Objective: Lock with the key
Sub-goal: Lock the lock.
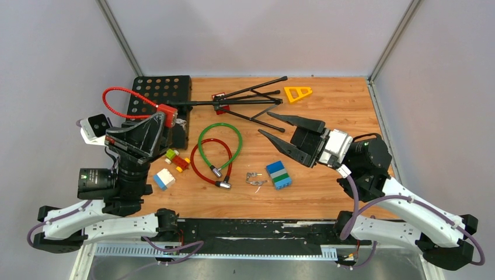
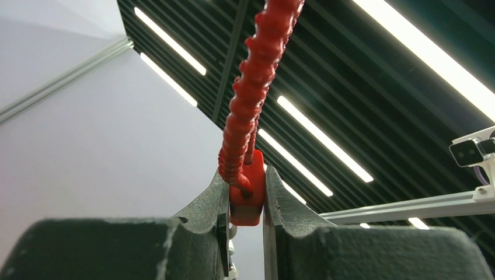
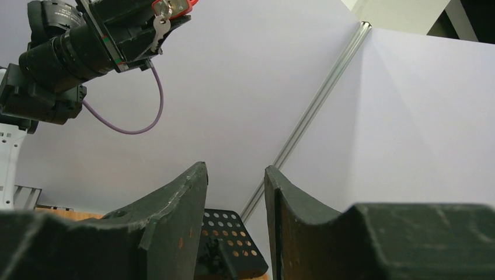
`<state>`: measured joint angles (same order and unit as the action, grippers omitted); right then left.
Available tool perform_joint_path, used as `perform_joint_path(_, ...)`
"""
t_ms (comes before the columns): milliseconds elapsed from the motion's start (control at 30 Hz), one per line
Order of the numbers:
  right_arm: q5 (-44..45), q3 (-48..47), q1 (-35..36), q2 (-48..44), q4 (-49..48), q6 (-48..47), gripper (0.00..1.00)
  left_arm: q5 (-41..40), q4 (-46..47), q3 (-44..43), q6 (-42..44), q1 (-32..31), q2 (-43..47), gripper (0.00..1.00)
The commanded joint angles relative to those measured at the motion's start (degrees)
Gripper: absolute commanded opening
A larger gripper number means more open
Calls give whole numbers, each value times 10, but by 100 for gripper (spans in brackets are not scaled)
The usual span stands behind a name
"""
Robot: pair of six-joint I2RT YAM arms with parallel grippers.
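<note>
**Lock held up, key waiting.** Above the far-left corner of the worktop, the left gripper clamps the boxy body of a red cable lock. Its ribbed red cable arches up and back towards the left edge. The left wrist camera shows the jaws pressed flat on both sides of the body — a grip that leaves the underside free. That is where the key sits: from the right wrist, a silver key juts from beneath the lock, apparently already in the cylinder. Whether it is fully seated is too small to tell.

The right gripper hovers over the middle of the worktop, fingers parted and empty, aimed left at the raised lock. It looks to be lining up to pinch the key and turn it while the left arm braces the body against the twist.

Lying unused on the wood are a green cable lock, a dark-red cable lock nearer the front edge, a loose bunch of keys and a stack of blocks. Along the far edge are a perforated black plate, a folded tripod stand and a yellow triangle.
</note>
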<state>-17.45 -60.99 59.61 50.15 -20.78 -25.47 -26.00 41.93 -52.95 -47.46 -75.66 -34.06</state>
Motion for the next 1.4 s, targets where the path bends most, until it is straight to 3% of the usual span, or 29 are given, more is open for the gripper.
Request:
perform_joint_path(0, 4, 2, 4, -4, -5, -17, 42, 18, 18, -22, -9, 2, -7, 0)
perform_joint_path(300, 3, 0, 4, -3, 4, -38, 43, 49, 23, -32, 4, 2, -13, 0)
perform_joint_path(1100, -9, -12, 4, 10, 23, -58, 45, 285, 81, -81, 29, 2, -46, 0)
perform_joint_path(1367, -9, -13, 4, 11, 25, -60, 45, 293, 74, -82, 43, 2, -45, 0)
